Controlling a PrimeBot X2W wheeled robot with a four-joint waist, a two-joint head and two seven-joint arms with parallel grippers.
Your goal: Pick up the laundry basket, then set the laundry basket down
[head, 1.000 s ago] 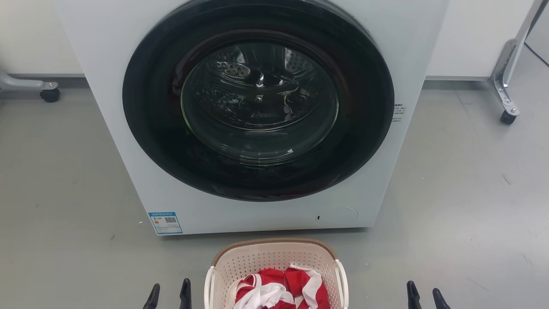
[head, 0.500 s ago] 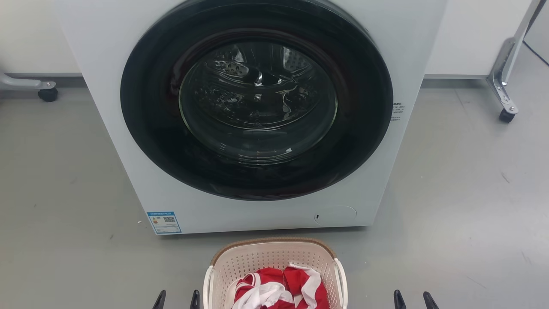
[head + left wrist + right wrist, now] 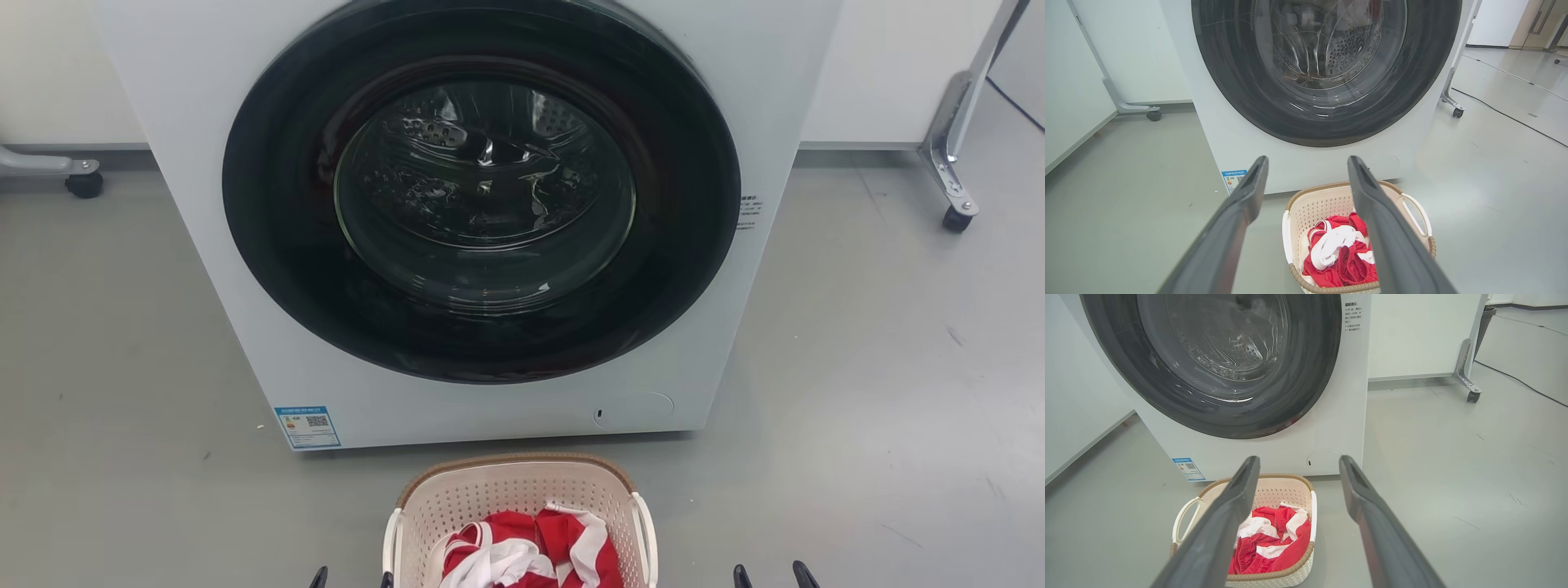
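I see the laundry basket (image 3: 514,490) on the floor, near the washer (image 3: 482,188); left gripper (image 3: 1307,161) and right gripper (image 3: 1298,460) flank it, released (grasping nothing).

Bare floor (image 3: 857,408) both sides of laundry basket (image 3: 514,462); washer (image 3: 490,420) just behind, closing far side.

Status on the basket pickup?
Left claw, right claw open, empty. Laundry basket on floor between them, before the washer, red-and-white clothes inside. Nothing blocking.

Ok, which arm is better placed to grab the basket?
Left. The left gripper sits close beside the left handle of the basket, jaws open; the right gripper stands well clear of the right handle.
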